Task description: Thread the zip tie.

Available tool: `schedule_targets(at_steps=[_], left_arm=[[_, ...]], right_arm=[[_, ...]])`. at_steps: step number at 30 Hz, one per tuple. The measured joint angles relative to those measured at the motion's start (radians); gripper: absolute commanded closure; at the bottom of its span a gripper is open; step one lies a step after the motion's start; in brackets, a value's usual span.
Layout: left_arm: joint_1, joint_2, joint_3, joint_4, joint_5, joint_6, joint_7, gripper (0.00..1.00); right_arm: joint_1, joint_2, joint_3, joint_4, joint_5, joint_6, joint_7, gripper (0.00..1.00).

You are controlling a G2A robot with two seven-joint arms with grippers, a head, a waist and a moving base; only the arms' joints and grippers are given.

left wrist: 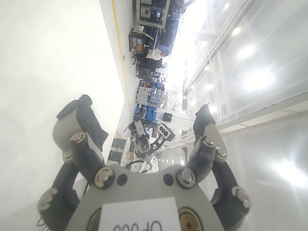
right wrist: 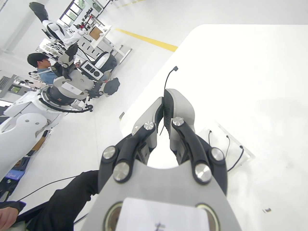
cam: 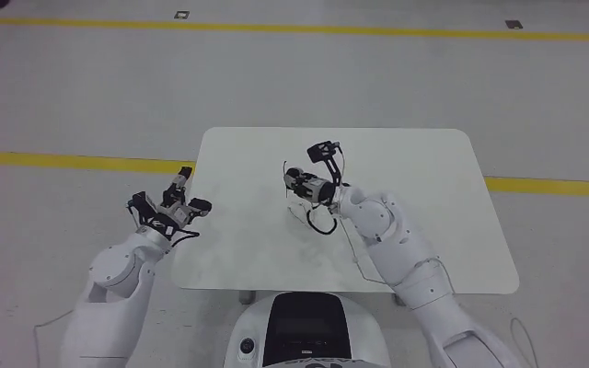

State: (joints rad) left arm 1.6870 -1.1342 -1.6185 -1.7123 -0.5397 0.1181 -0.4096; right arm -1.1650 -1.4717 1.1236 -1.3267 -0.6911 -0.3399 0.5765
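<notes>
Within the clenched right pincer (right wrist: 164, 97) sits a zip tie (right wrist: 169, 79) — head end free beyond its tips, presumably for threading — left pincer (left wrist: 143, 105) released.

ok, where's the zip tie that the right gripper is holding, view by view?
Top view: the zip tie is a thin black line sticking out of the right gripper, over the middle of the table.
Left wrist view: too small to tell; the right gripper sits far off, between the open left gripper's fingers.
Right wrist view: zip tie at centre, pinched in the gripper, its head past the fingertips.
Shared landmark: the right gripper.
</notes>
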Motion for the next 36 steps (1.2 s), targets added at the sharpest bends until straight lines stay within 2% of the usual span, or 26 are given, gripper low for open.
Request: schedule_targets(at_steps=[2, 4, 11, 19, 20, 21, 22, 23, 24, 25, 26, 27, 28, 29, 32, 34, 36], left_arm=[[-0.001, 0.000, 0.012, 0.000, 0.016, -0.013, -0.002, 0.00], [0.008, -0.001, 0.028, -0.006, 0.044, -0.049, -0.005, 0.00], [0.029, -0.002, 0.085, -0.017, 0.162, -0.200, -0.035, 0.00], [0.029, -0.002, 0.084, -0.017, 0.162, -0.197, -0.032, 0.00], [0.027, -0.002, 0.087, -0.020, 0.175, -0.210, -0.025, 0.00], [0.026, -0.003, 0.090, -0.023, 0.195, -0.238, -0.012, 0.00], [0.029, -0.004, 0.096, -0.024, 0.215, -0.283, -0.001, 0.00], [0.035, -0.006, 0.105, -0.016, 0.235, -0.350, 0.003, 0.00], [0.036, -0.007, 0.106, -0.008, 0.249, -0.395, 0.007, 0.00], [0.034, -0.007, 0.102, -0.003, 0.271, -0.437, 0.024, 0.00], [0.029, -0.006, 0.098, -0.007, 0.327, -0.475, 0.073, 0.00], [0.028, -0.007, 0.102, -0.017, 0.391, -0.485, 0.124, 0.00], [0.028, -0.008, 0.110, -0.029, 0.473, -0.479, 0.183, 0.00], [0.030, -0.009, 0.126, -0.040, 0.598, -0.465, 0.271, 0.00], [0.034, -0.009, 0.189, -0.028, 0.880, -0.457, 0.474, 0.00], [0.029, -0.006, 0.212, -0.011, 0.983, -0.458, 0.554, 0.00], [0.028, -0.006, 0.214, -0.009, 1.020, -0.458, 0.570, 0.00]], right_arm=[[0.002, 0.002, -0.007, 0.005, 0.017, 0.000, -0.015, 1.00], [0.002, 0.005, -0.014, 0.015, 0.046, 0.000, -0.032, 1.00], [0.026, 0.011, -0.043, 0.078, 0.128, 0.000, -0.080, 1.00], [0.024, 0.011, -0.046, 0.076, 0.120, 0.004, -0.085, 1.00], [0.021, 0.012, -0.049, 0.072, 0.114, 0.012, -0.090, 1.00], [0.019, 0.012, -0.051, 0.069, 0.115, 0.016, -0.094, 1.00], [0.017, 0.012, -0.051, 0.068, 0.122, 0.020, -0.097, 1.00], [0.016, 0.012, -0.051, 0.068, 0.135, 0.025, -0.100, 1.00], [0.016, 0.012, -0.051, 0.069, 0.145, 0.028, -0.102, 1.00], [0.017, 0.011, -0.050, 0.071, 0.153, 0.033, -0.102, 1.00], [0.020, 0.012, -0.048, 0.075, 0.160, 0.042, -0.101, 1.00], [0.022, 0.012, -0.048, 0.078, 0.165, 0.050, -0.101, 1.00], [0.023, 0.012, -0.046, 0.081, 0.171, 0.059, -0.101, 1.00], [0.023, 0.012, -0.043, 0.083, 0.184, 0.069, -0.104, 1.00], [0.023, 0.012, -0.035, 0.088, 0.235, 0.076, -0.091, 1.00], [0.026, 0.014, -0.031, 0.089, 0.237, 0.077, -0.086, 1.00], [0.026, 0.016, -0.028, 0.088, 0.228, 0.078, -0.093, 1.00]])
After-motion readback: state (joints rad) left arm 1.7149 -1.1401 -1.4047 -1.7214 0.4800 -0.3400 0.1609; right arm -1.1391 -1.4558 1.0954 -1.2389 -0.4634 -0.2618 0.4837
